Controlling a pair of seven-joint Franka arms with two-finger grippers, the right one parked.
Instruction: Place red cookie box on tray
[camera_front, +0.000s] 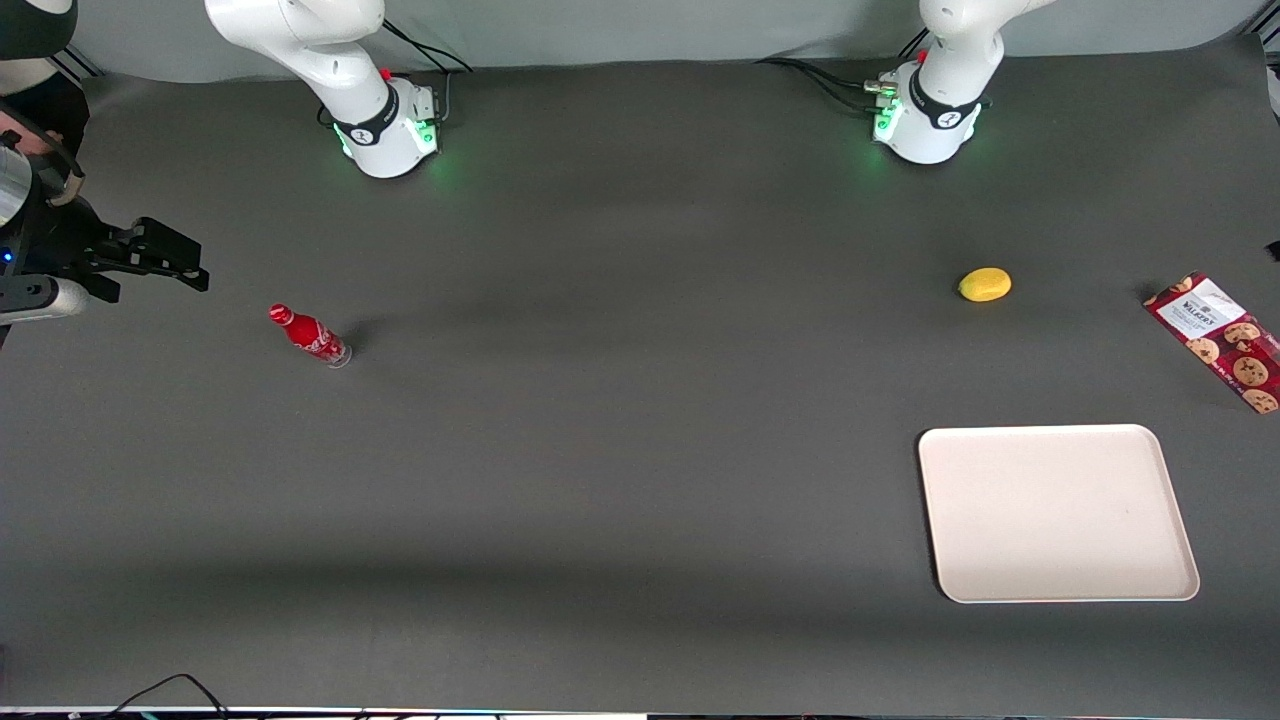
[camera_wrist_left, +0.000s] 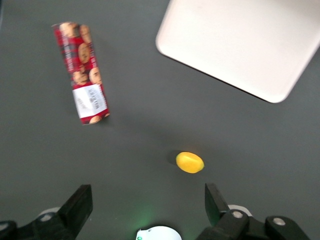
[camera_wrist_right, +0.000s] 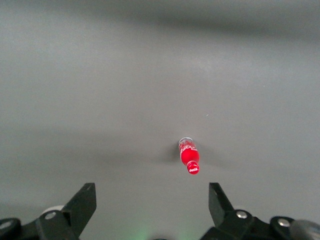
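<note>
Left wrist view shows you the gripper (camera_wrist_left: 148, 202) high above the table, jaws spread wide and holding nothing; red cookie box (camera_wrist_left: 81, 72) lies apart from the tray (camera_wrist_left: 240, 45).

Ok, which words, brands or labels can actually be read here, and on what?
"WALKERS": white label of the flat dark-red cookie box; its smaller print is unreadable.
Small red bottle: white script, too small to read.
Cream-white rectangular tray, yellow lemon: no text.
Left gripper, open above the table: no text.

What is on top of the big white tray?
Nothing shows on the tray. The red cookie box lies on the table, off the tray. A yellow lemon sits apart too. The gripper hangs high above them, jaws open, holding nothing.
</note>
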